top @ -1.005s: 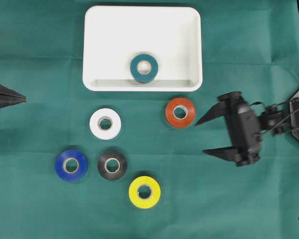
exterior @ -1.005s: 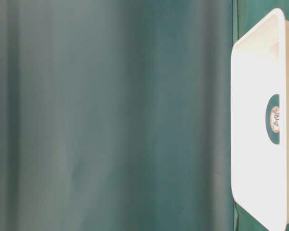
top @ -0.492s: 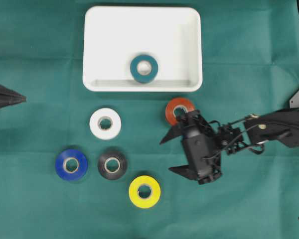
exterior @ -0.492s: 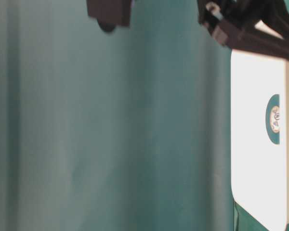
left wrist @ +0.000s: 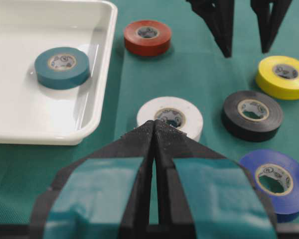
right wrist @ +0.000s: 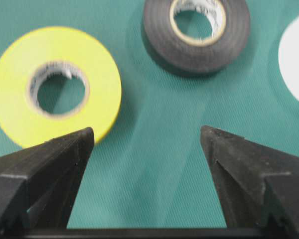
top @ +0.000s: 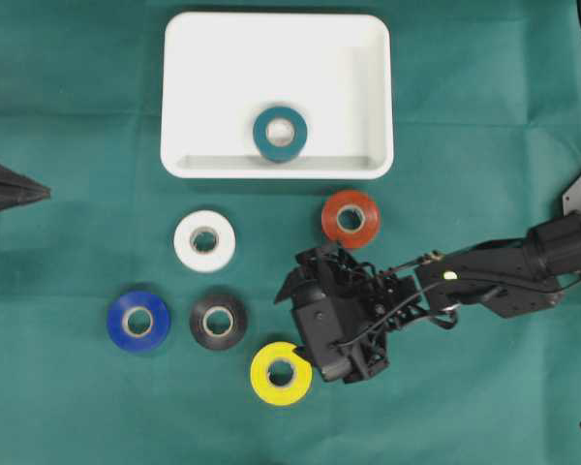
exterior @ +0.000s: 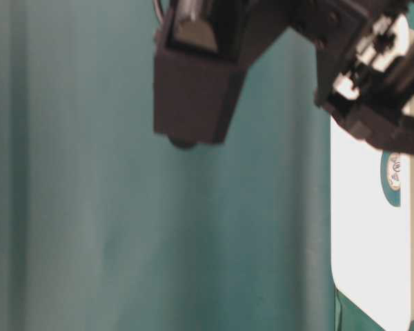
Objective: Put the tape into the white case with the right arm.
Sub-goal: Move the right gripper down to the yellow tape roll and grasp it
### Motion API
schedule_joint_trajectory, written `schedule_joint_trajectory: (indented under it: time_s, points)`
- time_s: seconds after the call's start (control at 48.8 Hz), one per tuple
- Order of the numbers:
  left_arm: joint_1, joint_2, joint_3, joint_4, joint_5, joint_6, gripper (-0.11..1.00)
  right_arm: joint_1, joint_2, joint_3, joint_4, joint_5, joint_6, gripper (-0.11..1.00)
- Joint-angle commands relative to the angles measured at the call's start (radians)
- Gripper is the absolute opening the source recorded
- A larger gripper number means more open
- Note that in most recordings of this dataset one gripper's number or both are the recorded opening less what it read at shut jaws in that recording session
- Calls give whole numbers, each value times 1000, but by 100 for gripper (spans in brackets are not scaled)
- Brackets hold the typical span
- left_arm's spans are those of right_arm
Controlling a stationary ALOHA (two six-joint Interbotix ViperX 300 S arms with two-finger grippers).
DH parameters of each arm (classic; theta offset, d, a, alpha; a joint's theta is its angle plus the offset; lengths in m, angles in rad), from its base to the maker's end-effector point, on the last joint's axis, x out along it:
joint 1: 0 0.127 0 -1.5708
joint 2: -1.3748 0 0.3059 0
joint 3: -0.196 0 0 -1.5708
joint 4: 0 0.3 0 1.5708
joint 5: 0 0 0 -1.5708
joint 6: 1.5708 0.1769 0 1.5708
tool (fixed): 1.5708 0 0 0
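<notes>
The white case [top: 368,58] lies at the top centre with a teal tape [top: 280,133] inside, near its front wall. On the green cloth lie a red tape [top: 350,218], a white tape [top: 204,240], a blue tape [top: 138,321], a black tape [top: 219,321] and a yellow tape [top: 281,373]. My right gripper [right wrist: 147,133] is open over bare cloth. The yellow tape [right wrist: 55,84] is beside its left finger and the black tape [right wrist: 195,32] lies ahead. It holds nothing. In the overhead view the right gripper [top: 295,325] hangs just above the yellow roll. My left gripper [left wrist: 154,122] is shut and empty.
The left gripper [top: 15,191] rests at the far left edge of the cloth. From the left wrist view the right arm's two fingers [left wrist: 224,30] point down between the red tape [left wrist: 147,37] and the yellow tape [left wrist: 284,75]. The right arm [exterior: 193,89] fills the top of the table-level view.
The right arm has swept left and toward the front, from right of the red tape to beside the yellow tape. Its jaws stayed open. The left gripper and tapes have not moved.
</notes>
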Motion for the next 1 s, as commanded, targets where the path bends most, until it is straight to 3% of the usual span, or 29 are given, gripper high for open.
schedule_joint_trajectory:
  time_s: [0.0, 0.718, 0.984]
  points:
    - [3, 6, -12, -2, -6, 0, 0, 12, 2, -48, -2, -3, -2, 58]
    - [3, 6, -11, 0, -6, 0, 0, 23, 60, -110, -2, -2, -2, 58]
    - [3, 6, -12, 0, -6, 0, 0, 37, 95, -158, -2, 104, -2, 58]
